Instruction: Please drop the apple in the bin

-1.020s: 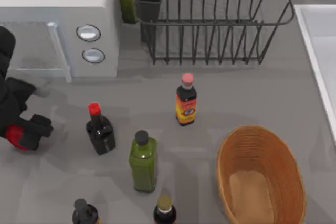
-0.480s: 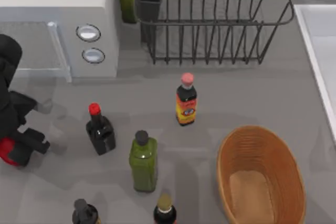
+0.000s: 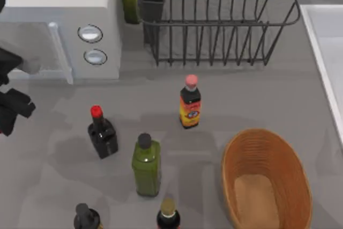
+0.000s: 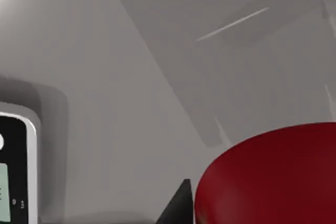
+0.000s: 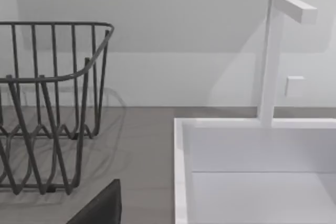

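My left gripper (image 3: 10, 112) hangs at the far left edge of the top view, in front of the microwave. The apple (image 4: 268, 177) is glossy red and looms large in the left wrist view, right against a dark finger (image 4: 176, 205), so the gripper is shut on it. In the top view the left edge cuts off all but a sliver of the apple. The bin (image 3: 292, 159), an oval tan woven basket, sits at the front right of the table with nothing in it, far from the left gripper. A dark finger (image 5: 100, 208) of my right gripper shows in the right wrist view.
Between the left gripper and the bin stand a red-capped dark bottle (image 3: 102, 132), a green bottle (image 3: 146, 164) and a pink-capped sauce bottle (image 3: 189, 104). Two more bottles (image 3: 168, 215) stand at the front edge. A microwave (image 3: 59, 20), a wire dish rack (image 3: 214, 20) and a white sink (image 3: 327, 46) line the back and right.
My left gripper has risen and drawn back to the left with the apple, which has passed almost out of the top view. Bottles and bin have not moved.
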